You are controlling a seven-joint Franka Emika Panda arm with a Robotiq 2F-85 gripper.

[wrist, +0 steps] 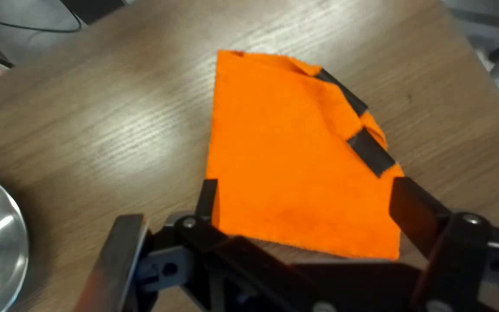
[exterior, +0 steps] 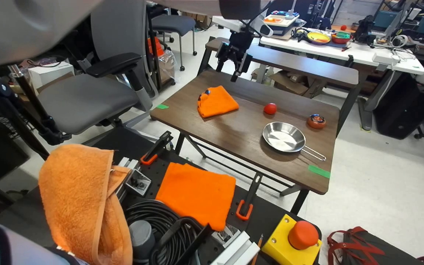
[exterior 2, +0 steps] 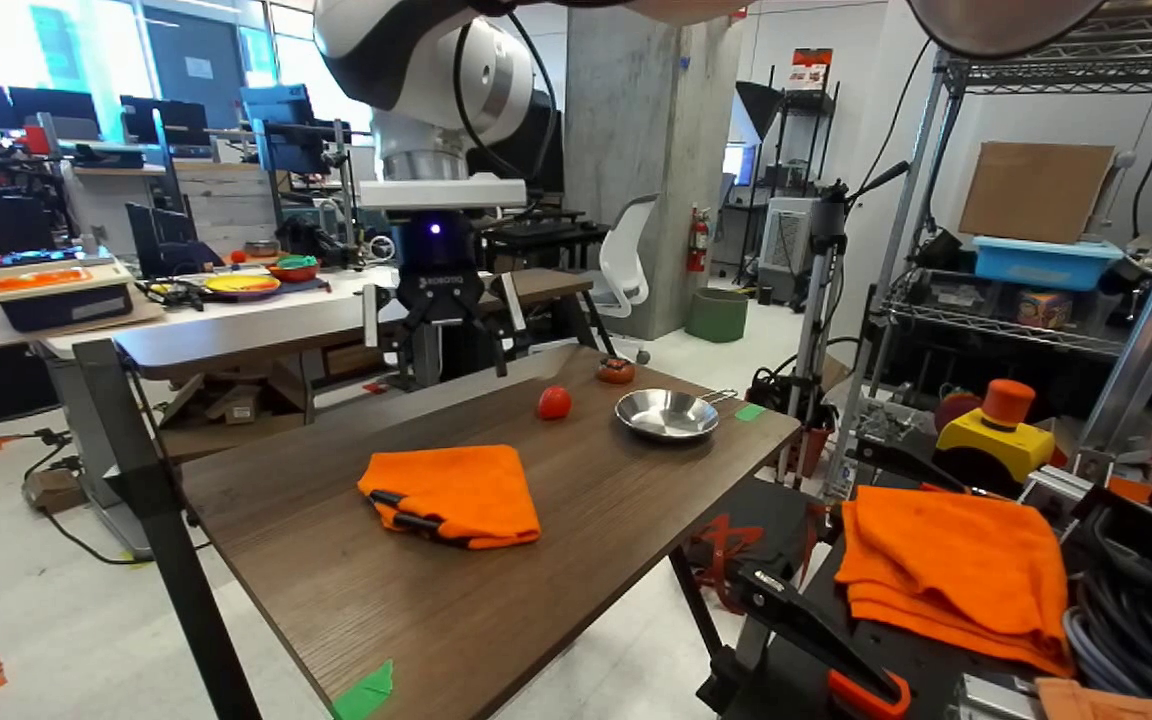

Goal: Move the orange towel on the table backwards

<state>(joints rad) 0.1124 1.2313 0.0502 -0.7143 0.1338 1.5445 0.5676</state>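
Towel (wrist: 284, 160), bright orange, folded, dark-banded along one edge; tool (wrist: 305, 206) with jaws wide apart.

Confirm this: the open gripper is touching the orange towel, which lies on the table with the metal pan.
Not touching: the open gripper hangs apart from the orange towel, as both exterior views show. The towel does lie on the table with the metal pan.

The surface (wrist: 115, 143) was wood-grained with a soft sheen, the orange towel (wrist: 284, 156) matt cloth. The pan (exterior: 284, 137) was smooth, shiny metal, and the draped orange cloth (exterior: 76, 191) looked rough.
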